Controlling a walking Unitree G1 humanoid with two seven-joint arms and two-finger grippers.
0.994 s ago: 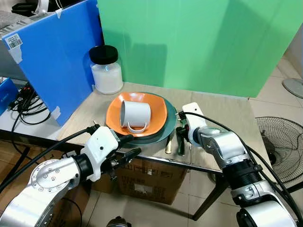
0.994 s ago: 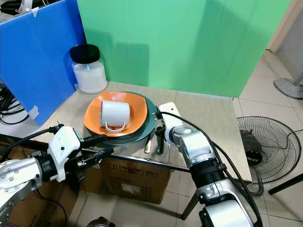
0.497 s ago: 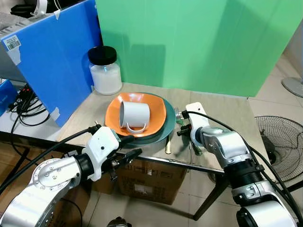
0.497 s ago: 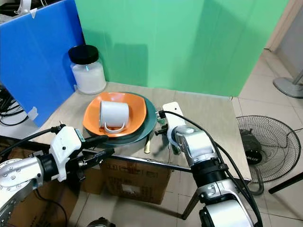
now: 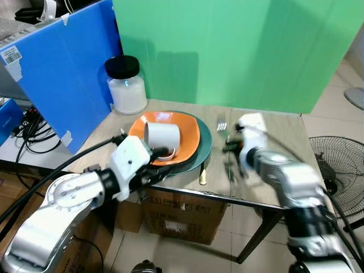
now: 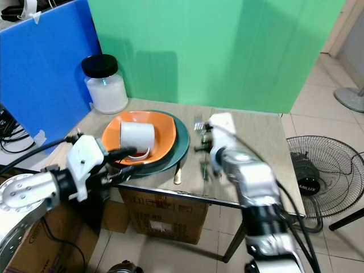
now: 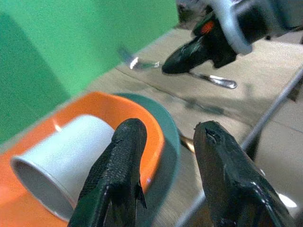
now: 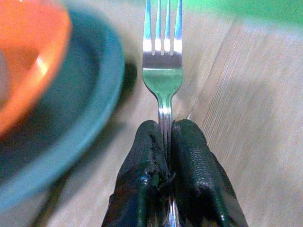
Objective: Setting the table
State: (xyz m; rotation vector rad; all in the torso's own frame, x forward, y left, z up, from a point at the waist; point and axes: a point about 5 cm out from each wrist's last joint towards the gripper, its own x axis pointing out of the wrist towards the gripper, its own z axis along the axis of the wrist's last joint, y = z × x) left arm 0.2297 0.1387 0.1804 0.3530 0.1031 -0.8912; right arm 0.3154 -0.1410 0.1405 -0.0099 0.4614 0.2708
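Table, blurred right arm, fork

- A shiny silver fork is pinched by its handle between two black fingers, just right of the plates.
- A white mug lies on its side in an orange plate.
- The orange plate sits on a dark green plate.
- A gold-coloured utensil lies on the tabletop beside the green plate.

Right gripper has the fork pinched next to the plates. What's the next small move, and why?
Probably lower the fork flat onto the table and release. The right gripper clamps its handle, tines pointing away, just right of the teal plate, apparently a fair resting spot.
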